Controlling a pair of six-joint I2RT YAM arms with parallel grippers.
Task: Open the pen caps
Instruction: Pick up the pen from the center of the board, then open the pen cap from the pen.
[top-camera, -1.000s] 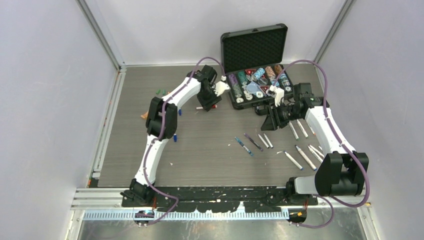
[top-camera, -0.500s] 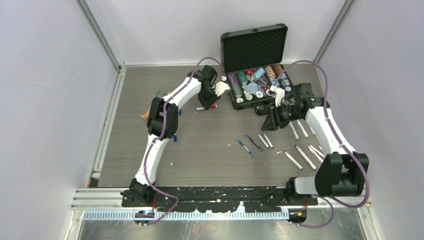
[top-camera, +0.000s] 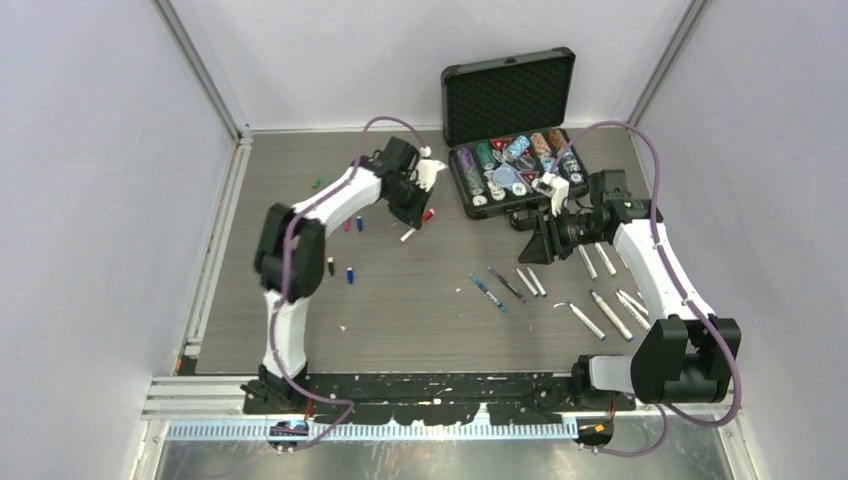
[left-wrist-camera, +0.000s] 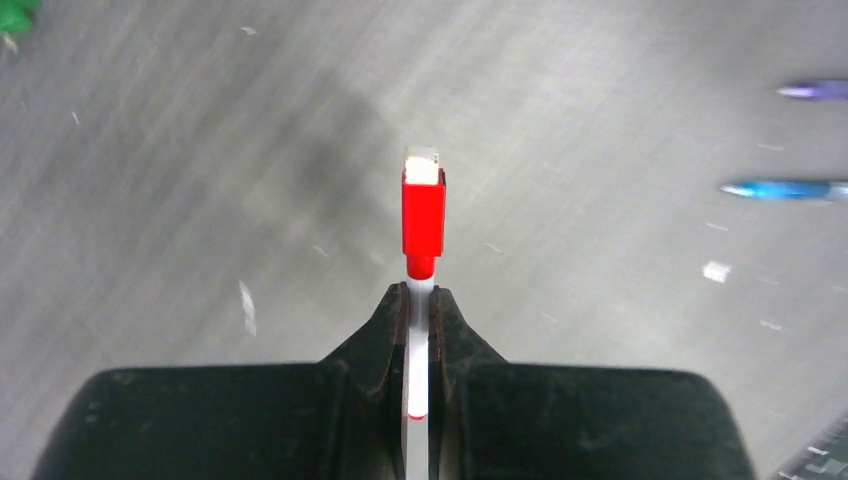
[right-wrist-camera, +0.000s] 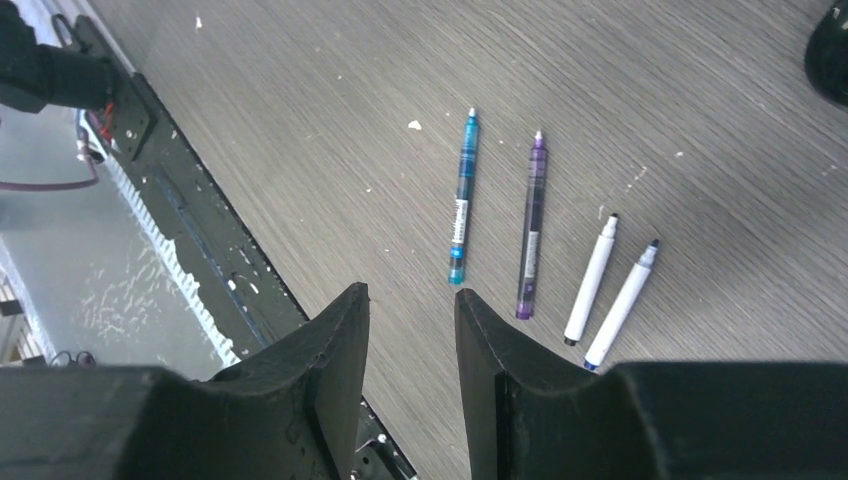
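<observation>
My left gripper (left-wrist-camera: 421, 290) is shut on the white barrel of a pen (left-wrist-camera: 420, 340), whose red cap (left-wrist-camera: 423, 212) sticks out past the fingertips. From above, this pen (top-camera: 410, 232) slants under the left gripper (top-camera: 414, 216), left of the case. My right gripper (right-wrist-camera: 412, 292) hangs open over the table with nothing in it, and in the top view this right gripper (top-camera: 535, 245) is just in front of the case. Uncapped blue (right-wrist-camera: 462, 200), purple (right-wrist-camera: 531, 225) and white pens (right-wrist-camera: 592, 280) lie below. Loose caps (top-camera: 350, 274) lie at the left.
An open black case (top-camera: 461, 186) of poker chips stands at the back, lid up. More pens (top-camera: 612, 315) lie at the right beside the right arm. Small green pieces (top-camera: 316, 184) sit at the back left. The black rail (right-wrist-camera: 190, 230) runs along the table's near edge.
My left gripper has closed on the red-capped pen and turned it to a slant. The left arm's elbow has swung to the left. The right arm has barely moved.
</observation>
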